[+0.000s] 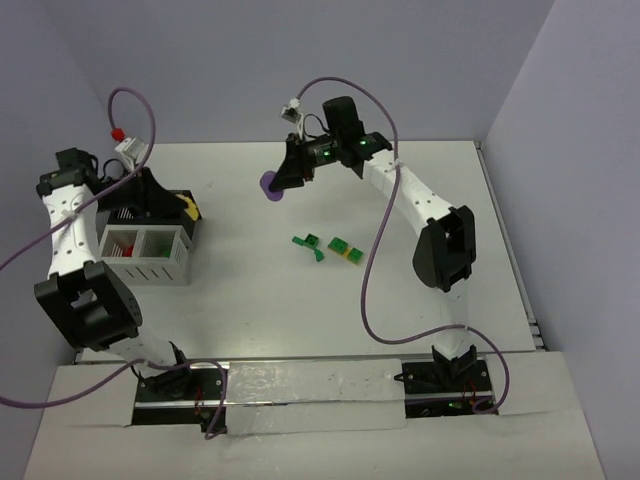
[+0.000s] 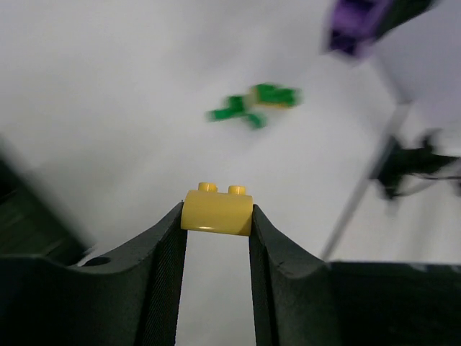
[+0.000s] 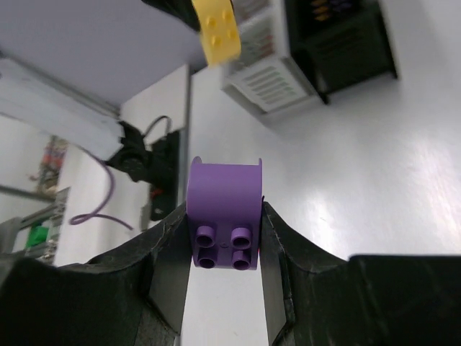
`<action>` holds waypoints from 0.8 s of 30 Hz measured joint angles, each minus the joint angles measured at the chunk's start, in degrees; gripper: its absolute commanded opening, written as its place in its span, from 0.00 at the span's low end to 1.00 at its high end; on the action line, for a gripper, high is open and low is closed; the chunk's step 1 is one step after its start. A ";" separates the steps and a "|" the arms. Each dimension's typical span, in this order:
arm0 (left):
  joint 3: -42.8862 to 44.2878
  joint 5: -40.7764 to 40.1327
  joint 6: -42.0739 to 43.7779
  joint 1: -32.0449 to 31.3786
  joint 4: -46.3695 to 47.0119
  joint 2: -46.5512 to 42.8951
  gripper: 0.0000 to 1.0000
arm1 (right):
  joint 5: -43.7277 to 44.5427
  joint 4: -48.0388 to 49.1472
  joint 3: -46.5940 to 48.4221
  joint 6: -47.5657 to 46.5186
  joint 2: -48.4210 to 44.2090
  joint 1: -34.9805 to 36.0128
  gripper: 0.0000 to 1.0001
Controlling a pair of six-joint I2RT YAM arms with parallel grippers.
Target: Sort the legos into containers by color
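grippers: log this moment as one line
left gripper: shut on yellow brick | right gripper: shut on purple brick | table: green bricks loose mid-table

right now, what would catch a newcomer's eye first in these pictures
The right gripper is shut on a purple brick over the far middle of the table, and the left gripper is shut on a yellow brick near the white box at the left. A small cluster of green bricks lies loose mid-table.
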 measured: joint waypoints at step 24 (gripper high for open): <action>-11.51 -40.04 -26.58 -0.02 44.65 -4.08 0.14 | 14.61 -7.07 -0.44 -8.33 -1.11 -1.34 0.00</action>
